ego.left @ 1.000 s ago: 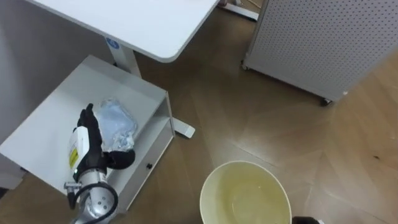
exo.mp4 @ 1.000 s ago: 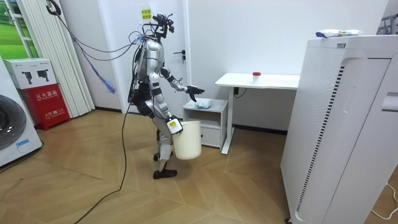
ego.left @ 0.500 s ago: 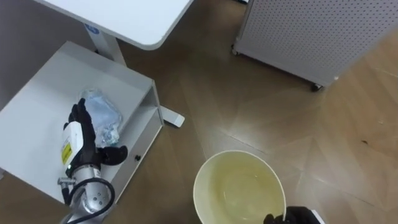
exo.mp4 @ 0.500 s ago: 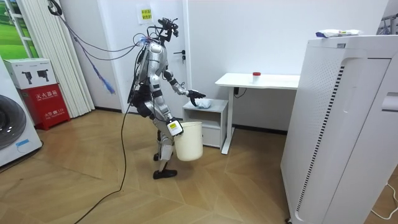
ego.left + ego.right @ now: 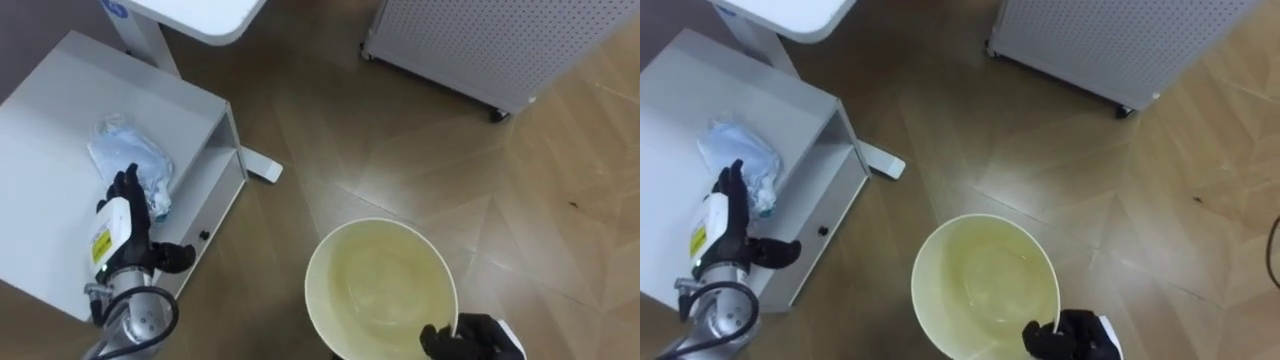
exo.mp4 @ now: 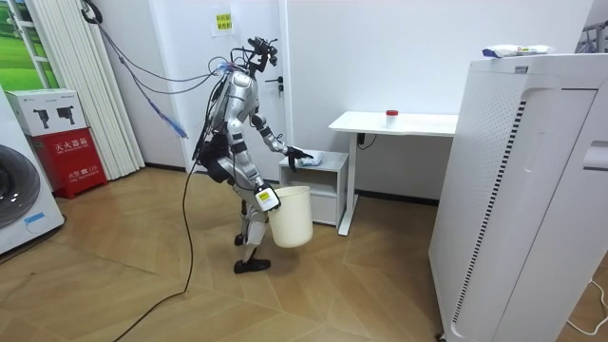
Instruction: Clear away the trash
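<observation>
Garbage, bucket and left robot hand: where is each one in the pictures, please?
garbage [image 5: 125, 155], left eye view, middle of the crumpled plastic.
bucket [image 5: 350, 255], left eye view, its inner wall.
left robot hand [image 5: 124, 218], left eye view, back of the hand.

Head eyes downward over bucket [image 5: 380, 285]; room camera distant, side-on

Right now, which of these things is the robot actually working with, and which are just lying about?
Part of the job: crumpled bag on the small cabinet; bucket, gripped at its rim by the right robot hand; left robot hand, open over the bag.
Just lying about: desk; perforated panel; small red thing on the desk.
</observation>
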Controlling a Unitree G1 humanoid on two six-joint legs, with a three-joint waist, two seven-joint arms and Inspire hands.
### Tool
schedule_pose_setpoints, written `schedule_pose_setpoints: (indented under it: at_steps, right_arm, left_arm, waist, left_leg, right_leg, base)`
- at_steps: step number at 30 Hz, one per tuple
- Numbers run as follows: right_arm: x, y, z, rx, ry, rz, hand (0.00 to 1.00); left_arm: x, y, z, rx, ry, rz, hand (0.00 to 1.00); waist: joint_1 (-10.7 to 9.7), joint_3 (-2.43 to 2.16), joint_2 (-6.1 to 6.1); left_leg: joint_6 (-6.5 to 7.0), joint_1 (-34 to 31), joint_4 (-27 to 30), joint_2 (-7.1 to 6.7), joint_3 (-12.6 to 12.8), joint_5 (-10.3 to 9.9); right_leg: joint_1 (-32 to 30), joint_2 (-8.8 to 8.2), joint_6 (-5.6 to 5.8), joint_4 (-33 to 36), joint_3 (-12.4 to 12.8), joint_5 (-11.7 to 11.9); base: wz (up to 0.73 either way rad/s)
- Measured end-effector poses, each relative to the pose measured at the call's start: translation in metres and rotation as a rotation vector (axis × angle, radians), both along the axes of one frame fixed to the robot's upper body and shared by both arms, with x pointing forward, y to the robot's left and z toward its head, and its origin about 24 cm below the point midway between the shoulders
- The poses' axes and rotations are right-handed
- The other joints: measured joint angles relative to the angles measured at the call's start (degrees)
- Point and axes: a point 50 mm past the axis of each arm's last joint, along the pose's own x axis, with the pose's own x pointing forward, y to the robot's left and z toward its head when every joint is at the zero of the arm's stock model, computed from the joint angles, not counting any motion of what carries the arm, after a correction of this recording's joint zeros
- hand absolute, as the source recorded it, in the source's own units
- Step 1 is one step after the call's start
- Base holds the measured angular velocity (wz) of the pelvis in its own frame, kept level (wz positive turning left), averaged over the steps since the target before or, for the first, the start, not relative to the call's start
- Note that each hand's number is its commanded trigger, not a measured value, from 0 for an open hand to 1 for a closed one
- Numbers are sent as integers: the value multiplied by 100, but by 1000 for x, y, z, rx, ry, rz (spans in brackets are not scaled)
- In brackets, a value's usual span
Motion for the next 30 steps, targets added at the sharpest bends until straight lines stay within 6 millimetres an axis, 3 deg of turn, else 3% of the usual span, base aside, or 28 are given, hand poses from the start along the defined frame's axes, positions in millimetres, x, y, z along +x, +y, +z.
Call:
schedule_pose_setpoints:
  at_steps: [1, 17, 30]
  right_arm:
    - [0, 0, 1, -2, -3, 0, 100]
    - [-2, 0, 0, 15, -3, -35, 100]
    - [-5, -1, -3, 12, 12, -40, 100]
  left_arm:
    - [0, 1, 0, 3, 2, 0, 100]
    - [2, 13, 9, 96, -21, 6, 100]
    - [-5, 11, -3, 112, 37, 6, 100]
  waist:
    - [0, 0, 0]
    - [-2, 0, 5]
    - [18, 6, 35]
  left_leg:
    - [3, -17, 6, 2, -1, -7]
    - [55, -116, 268, -8, -15, -83]
    - [51, -23, 171, -11, -15, -80]
  right_leg:
    - [-12, -1, 0, 19, 0, -2]
    - [-103, -58, 33, 299, 11, -84]
    - [13, -54, 34, 180, -21, -83]
  base:
    - [0]
    - [0]
    - [0]
